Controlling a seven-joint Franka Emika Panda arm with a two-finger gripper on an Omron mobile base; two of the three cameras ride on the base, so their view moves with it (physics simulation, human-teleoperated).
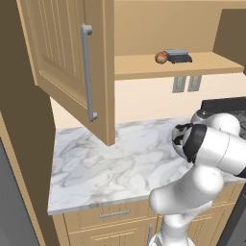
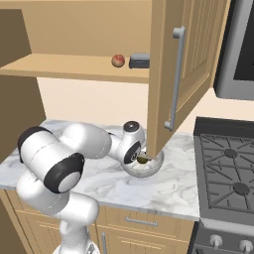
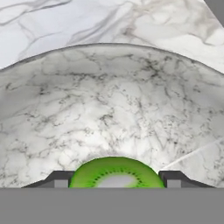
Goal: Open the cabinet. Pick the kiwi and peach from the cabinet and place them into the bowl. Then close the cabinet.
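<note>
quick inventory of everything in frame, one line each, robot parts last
cabinet: 1, light wood, on the wall above the counter, both doors swung open
peach: 1, reddish-orange, on the cabinet shelf, left of the dark block
dark grey block: 1, flat, on the same shelf
bowl: 1, speckled grey, on the counter under the right door
kiwi: 1, green cut face, between the fingertips over the bowl
counter: 1, white marble with grey veins
wall outlets: 2, grey, on the wall below the shelf
drawers: light wood, short silver handles, under the counter
stove: 1, dark grates, right of the counter
gripper: 1, dark fingertips, either side of the kiwi, whether clamped unclear
arm: 1, white, dark joints
</note>
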